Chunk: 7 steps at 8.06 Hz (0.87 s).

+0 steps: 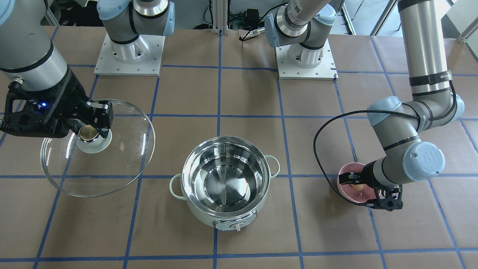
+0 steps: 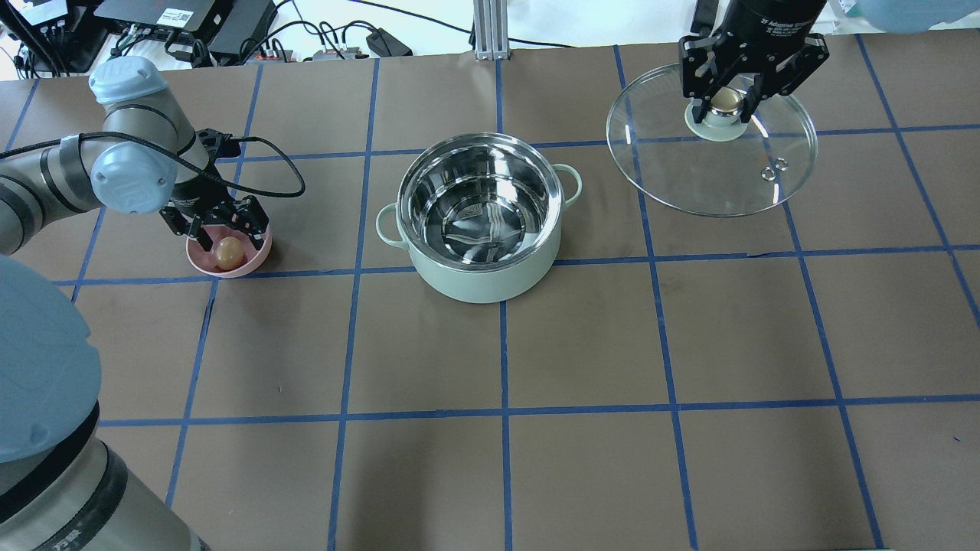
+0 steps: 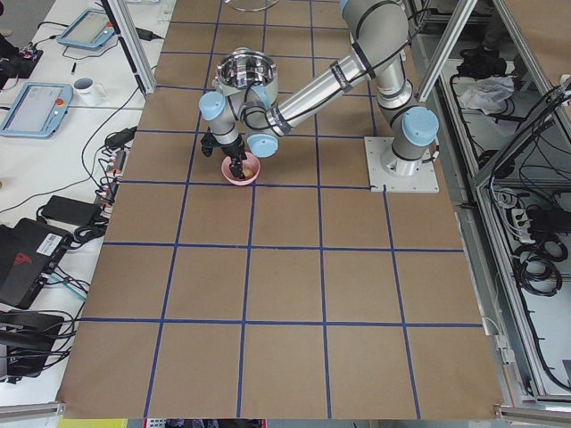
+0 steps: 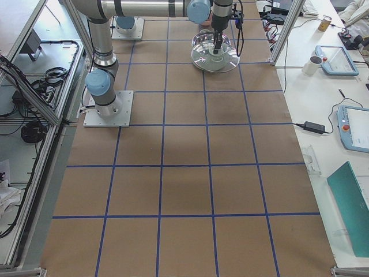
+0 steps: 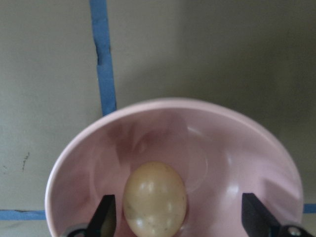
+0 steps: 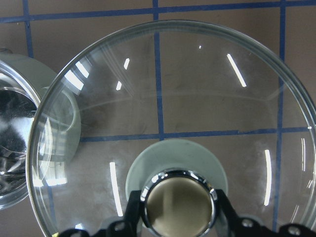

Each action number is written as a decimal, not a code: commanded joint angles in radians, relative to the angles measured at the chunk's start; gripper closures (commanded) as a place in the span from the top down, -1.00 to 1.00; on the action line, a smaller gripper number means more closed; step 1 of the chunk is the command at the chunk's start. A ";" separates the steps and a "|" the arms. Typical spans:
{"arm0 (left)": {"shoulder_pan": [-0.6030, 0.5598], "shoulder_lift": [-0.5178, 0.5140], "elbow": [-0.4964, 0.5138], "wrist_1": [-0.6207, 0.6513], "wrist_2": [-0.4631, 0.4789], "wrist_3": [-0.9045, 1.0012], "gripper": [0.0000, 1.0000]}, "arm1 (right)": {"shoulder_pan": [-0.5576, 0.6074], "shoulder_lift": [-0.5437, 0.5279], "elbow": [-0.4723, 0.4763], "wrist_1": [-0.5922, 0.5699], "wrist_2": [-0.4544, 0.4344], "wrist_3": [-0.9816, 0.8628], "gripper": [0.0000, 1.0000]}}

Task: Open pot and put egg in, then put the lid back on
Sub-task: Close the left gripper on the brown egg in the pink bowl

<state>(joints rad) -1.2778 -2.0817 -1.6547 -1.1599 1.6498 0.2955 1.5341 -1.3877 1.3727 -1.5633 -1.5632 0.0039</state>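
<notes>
The mint-green pot (image 2: 482,279) stands open at the table's middle, its steel inside bare; it also shows in the front view (image 1: 227,215). The tan egg (image 2: 228,252) lies in a pink bowl (image 2: 259,257). My left gripper (image 2: 227,243) is open and reaches down into the bowl. In the left wrist view its fingers (image 5: 104,217) stand on either side of the egg (image 5: 154,197) and do not clamp it. My right gripper (image 2: 726,107) is shut on the beige-capped knob of the glass lid (image 2: 712,172), off to the pot's side. The lid is held clear of the table.
The pink bowl (image 1: 345,175) sits about one floor tile from the pot. The lid (image 1: 112,168) spans most of a tile on the other side. Both arm bases (image 1: 129,52) stand at the table's robot side. Blue tape lines grid the brown table.
</notes>
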 commanded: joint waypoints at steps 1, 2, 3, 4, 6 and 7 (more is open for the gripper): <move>0.000 -0.001 0.000 0.000 0.001 0.001 0.00 | 0.000 -0.002 0.003 0.000 -0.018 -0.008 -0.94; 0.000 -0.001 0.000 0.000 0.002 0.001 -0.27 | -0.002 -0.002 0.003 0.002 -0.020 -0.011 -0.94; 0.000 -0.001 0.000 0.002 0.002 0.001 -0.43 | 0.000 -0.002 0.005 0.006 -0.020 -0.012 -0.94; 0.000 -0.001 0.000 0.002 0.002 -0.001 -0.45 | -0.002 -0.004 0.011 0.006 -0.023 -0.015 -0.94; 0.000 0.002 0.001 0.002 0.004 -0.001 -0.76 | -0.002 -0.008 0.019 0.003 -0.029 -0.025 -0.94; 0.000 0.029 0.001 0.000 0.005 -0.010 -0.81 | -0.002 -0.008 0.019 0.002 -0.028 -0.025 -0.94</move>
<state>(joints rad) -1.2778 -2.0806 -1.6548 -1.1583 1.6529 0.2942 1.5326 -1.3947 1.3876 -1.5596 -1.5900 -0.0182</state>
